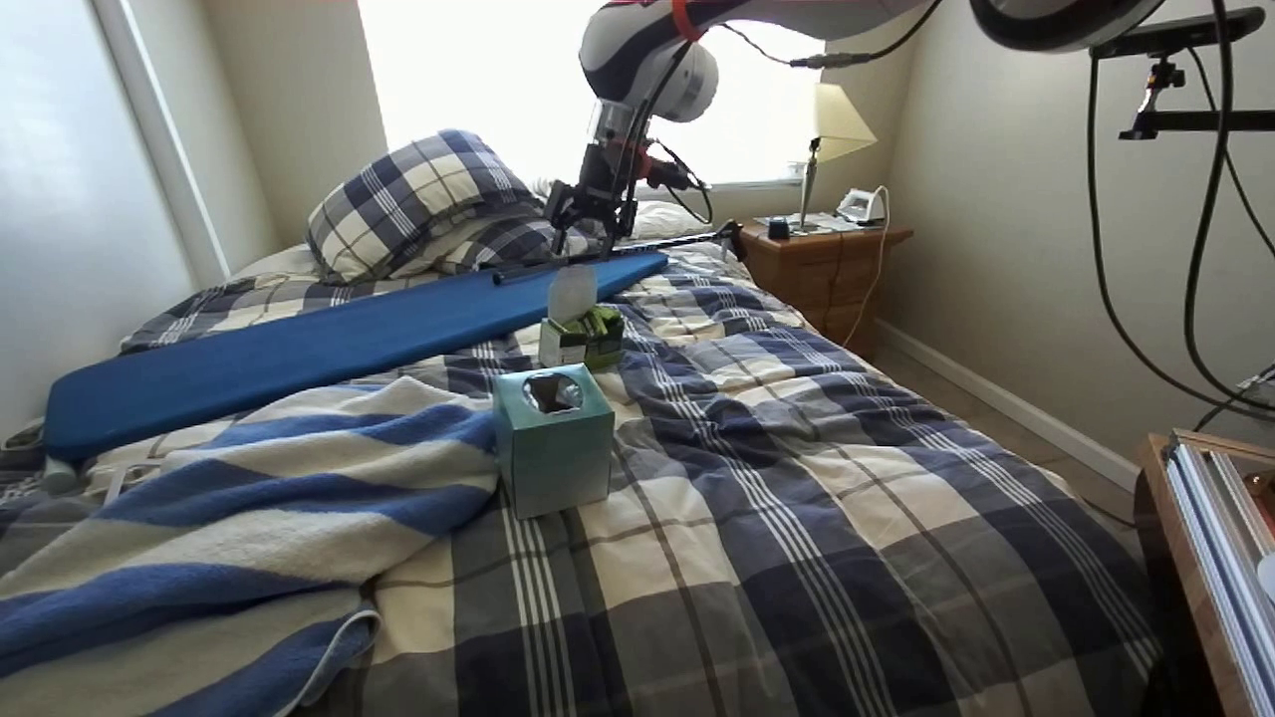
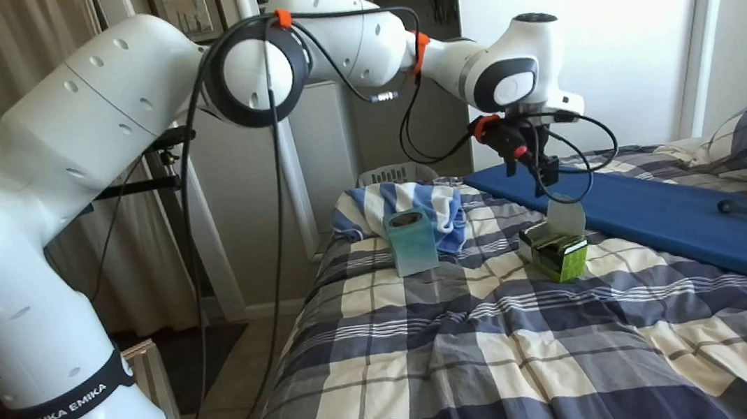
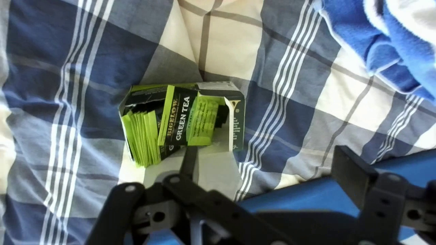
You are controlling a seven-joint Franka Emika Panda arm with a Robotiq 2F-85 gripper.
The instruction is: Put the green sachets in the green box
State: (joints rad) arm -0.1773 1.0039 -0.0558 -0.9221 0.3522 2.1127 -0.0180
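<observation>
Gripper (image 3: 267, 151): fingers wide apart, nothing held. Grn sachets (image 3: 173, 119): seated in open tea ctn (image 3: 239, 122) below; in wrist view, mostly L of finger gap, edges set approx. crosswise to closing line. Sideways shift prob. needed before descent.
</observation>
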